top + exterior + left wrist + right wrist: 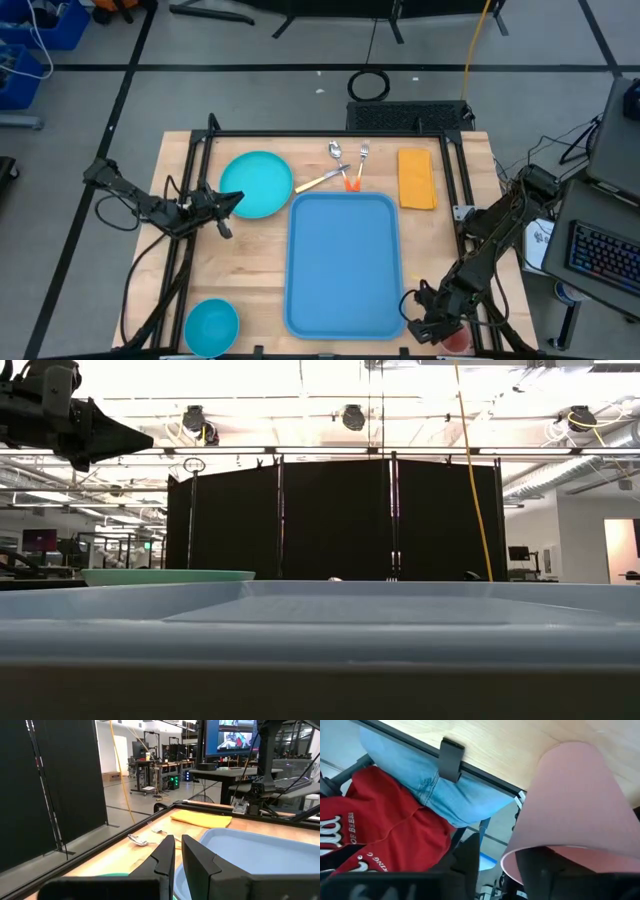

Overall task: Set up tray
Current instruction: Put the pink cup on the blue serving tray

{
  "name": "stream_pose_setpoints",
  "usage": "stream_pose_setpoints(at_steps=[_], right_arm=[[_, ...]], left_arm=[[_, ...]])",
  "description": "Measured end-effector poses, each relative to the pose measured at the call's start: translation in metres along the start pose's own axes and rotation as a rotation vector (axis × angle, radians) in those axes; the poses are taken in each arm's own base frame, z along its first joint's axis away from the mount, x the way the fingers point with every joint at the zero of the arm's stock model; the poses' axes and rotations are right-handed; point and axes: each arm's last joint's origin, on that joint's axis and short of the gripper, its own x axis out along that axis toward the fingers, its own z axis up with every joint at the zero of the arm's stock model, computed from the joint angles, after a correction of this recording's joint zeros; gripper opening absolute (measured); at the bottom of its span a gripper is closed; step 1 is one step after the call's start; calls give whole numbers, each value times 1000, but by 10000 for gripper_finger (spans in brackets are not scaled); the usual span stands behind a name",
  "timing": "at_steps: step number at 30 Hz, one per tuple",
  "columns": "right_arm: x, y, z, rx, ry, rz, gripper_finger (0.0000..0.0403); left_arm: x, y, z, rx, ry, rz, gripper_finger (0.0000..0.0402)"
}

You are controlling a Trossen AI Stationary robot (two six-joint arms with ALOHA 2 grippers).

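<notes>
While the light-blue tray (343,262) lies flat in the middle of the wooden table (255,275), the left gripper (232,203) hangs in the air above the near edge of a round turquoise plate (256,184), its fingers only narrowly apart and holding nothing. At the table's front right corner, the right gripper (428,327) is closing on the rim of a pink cup (575,800). Beyond the tray lie a spoon (336,151), a fork (363,154) and a yellow cloth (416,178), and a small blue bowl (211,326) sits at the front left.
</notes>
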Motion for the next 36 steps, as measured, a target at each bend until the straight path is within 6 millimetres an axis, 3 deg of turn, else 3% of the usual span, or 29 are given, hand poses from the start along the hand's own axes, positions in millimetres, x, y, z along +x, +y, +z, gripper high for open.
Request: stream_pose_setpoints(at_steps=[6,27,36], right_arm=[[-1,0,-1,-25,28,-16,12],[-4,-1,-2,-43,72,-64,1],[-27,7,-5,-38,-28,-164,1]], left_arm=[[0,0,0,-3,0,0,37],[0,0,0,-2,1,0,37],[0,0,0,-2,1,0,37]])
